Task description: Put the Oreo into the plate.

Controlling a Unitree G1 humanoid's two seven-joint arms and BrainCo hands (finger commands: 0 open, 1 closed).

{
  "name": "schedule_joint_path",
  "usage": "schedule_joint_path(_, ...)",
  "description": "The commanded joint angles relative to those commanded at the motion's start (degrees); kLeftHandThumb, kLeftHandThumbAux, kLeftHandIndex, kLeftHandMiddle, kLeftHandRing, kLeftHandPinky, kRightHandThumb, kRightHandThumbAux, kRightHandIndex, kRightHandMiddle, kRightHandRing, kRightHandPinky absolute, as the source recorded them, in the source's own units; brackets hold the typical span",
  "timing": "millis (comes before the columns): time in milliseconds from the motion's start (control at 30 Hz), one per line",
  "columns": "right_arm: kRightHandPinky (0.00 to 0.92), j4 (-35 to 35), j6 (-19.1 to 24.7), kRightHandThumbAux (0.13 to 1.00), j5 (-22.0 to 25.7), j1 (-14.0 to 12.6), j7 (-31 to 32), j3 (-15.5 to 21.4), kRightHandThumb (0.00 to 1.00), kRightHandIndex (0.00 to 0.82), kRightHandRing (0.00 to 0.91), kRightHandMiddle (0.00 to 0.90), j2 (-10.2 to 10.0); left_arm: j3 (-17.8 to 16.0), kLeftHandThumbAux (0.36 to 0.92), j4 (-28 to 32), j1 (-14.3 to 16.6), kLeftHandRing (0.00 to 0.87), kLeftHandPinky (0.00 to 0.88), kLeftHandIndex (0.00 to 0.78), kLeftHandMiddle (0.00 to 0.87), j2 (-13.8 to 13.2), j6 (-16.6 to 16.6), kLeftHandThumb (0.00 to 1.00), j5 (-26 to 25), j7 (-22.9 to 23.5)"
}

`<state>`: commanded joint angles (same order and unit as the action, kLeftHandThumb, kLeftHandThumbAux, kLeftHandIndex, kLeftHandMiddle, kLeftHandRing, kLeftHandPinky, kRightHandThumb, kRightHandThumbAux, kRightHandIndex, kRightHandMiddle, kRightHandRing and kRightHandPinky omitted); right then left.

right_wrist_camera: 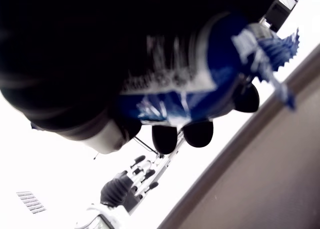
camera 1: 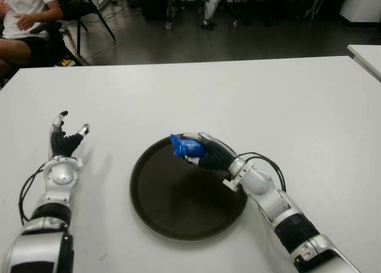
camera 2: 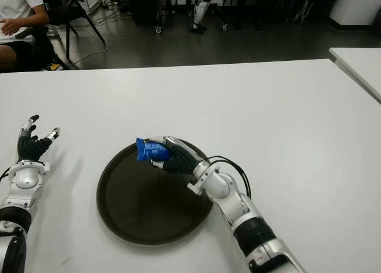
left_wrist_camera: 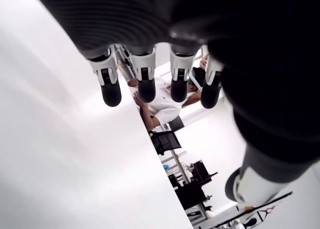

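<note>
In the left eye view, the right robot hand [camera 1: 199, 152] is clamped on the blue Oreo packet [camera 1: 185, 145], holding it over the far rim of the dark round plate [camera 1: 172, 207]. The left robot hand [camera 1: 64, 140] shows on the white desk [camera 1: 268, 100] well to the left of the plate, fingers spread and holding nothing.

The right eye view tells the same: the packet sits at the plate's far edge, not its middle. A good release likely calls for drawing the hand back toward the plate's centre and lowering it before the fingers loosen, so the packet does not slide over the rim.

The left wrist view shows four fingertips [left_wrist_camera: 111, 91] extended and apart above the desk, with a seated person in the background.

In the right wrist view, the Oreo packet is pinned against the palm by curled fingertips [right_wrist_camera: 198, 132], its crimped end sticking out above the plate's brown surface. Opening the fingers together should let it drop flat.
</note>
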<state>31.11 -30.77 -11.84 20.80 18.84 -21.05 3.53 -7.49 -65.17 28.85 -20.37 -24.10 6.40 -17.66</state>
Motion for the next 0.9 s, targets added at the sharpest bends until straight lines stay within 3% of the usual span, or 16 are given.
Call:
schedule_joint_path(100, 0.105, 1.16, 0.79, 0.706, 2.86, 0.84, 5.46, -0.3, 0.047, 0.121, 0.127, 0.13, 0.0, -0.03, 0.664, 0.05, -0.06, 0.0, 0.0, 0.0, 0.0, 0.04, -0.15, 0.0, 0.01, 0.02)
schedule_joint_path(233, 0.037, 3.97, 0.62, 0.604, 3.9, 2.07, 9.91, -0.63, 0.009, 0.051, 0.045, 0.053, 0.2, 0.14, 0.654, 0.13, -0.17, 0.0, 0.0, 0.0, 0.0, 0.1, -0.12, 0.0, 0.17, -0.24)
schedule_joint_path(667, 0.034, 6.77, -0.68, 0.455, 2.35, 3.83, 10.71, -0.25, 0.0, 0.02, 0.042, 0.043, 0.41, 0.04, 0.67, 0.24, -0.39, 0.0, 0.0, 0.0, 0.0, 0.21, -0.59, 0.0, -0.33, 0.24)
schedule_joint_path(900, 0.048, 6.57, 0.74, 0.462, 0.03, 3.7, 7.79, -0.45, 0.0, 0.032, 0.073, 0.08, 0.58, 0.29, 0.667, 0.05, -0.47, 0.0, 0.0, 0.0, 0.0, -0.04, -0.83, 0.0, 0.04, -0.02)
